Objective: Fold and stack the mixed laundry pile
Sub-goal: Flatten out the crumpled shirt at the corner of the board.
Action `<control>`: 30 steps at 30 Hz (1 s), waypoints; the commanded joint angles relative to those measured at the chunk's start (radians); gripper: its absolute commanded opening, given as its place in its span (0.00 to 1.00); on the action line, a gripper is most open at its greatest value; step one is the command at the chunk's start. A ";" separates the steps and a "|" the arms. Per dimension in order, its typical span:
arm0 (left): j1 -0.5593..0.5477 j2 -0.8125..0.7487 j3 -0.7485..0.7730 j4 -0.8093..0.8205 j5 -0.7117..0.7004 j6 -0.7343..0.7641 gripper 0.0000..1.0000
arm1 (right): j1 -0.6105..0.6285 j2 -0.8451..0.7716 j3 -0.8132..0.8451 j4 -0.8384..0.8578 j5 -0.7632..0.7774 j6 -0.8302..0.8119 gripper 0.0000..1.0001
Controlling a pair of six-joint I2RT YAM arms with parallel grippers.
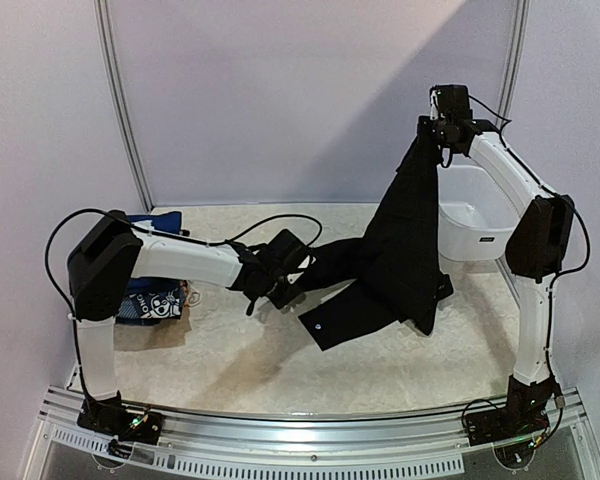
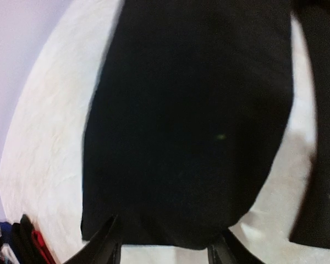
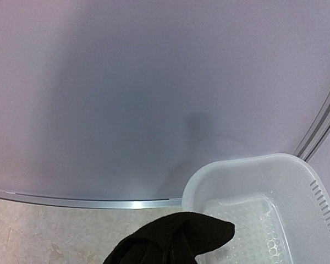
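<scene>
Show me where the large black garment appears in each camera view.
Top external: black garment hangs right of centre from the raised right pincer, its lower part on the table.
Left wrist: fills the middle, ahead of the left pincer.
Right wrist: bunched at bottom centre.
Shared landmark: white tub, top and right wrist only.

The left arm (image 1: 185, 262) and right arm (image 1: 515, 165) share white tubular links and boxy black joint housings, with thin black cables (image 1: 280, 219) looping alongside. The left gripper (image 2: 164, 250) has black tapered fingers (image 2: 106, 246)
</scene>
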 commanded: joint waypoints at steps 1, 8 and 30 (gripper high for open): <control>-0.005 -0.005 0.017 0.038 -0.165 -0.020 0.34 | -0.009 0.013 0.028 -0.016 -0.016 -0.002 0.00; -0.004 -0.103 -0.003 0.004 -0.172 -0.024 0.00 | -0.011 -0.007 0.025 -0.017 -0.019 -0.003 0.00; 0.039 -0.462 0.199 -0.393 -0.129 0.004 0.00 | -0.011 -0.454 -0.237 0.185 -0.361 -0.053 0.00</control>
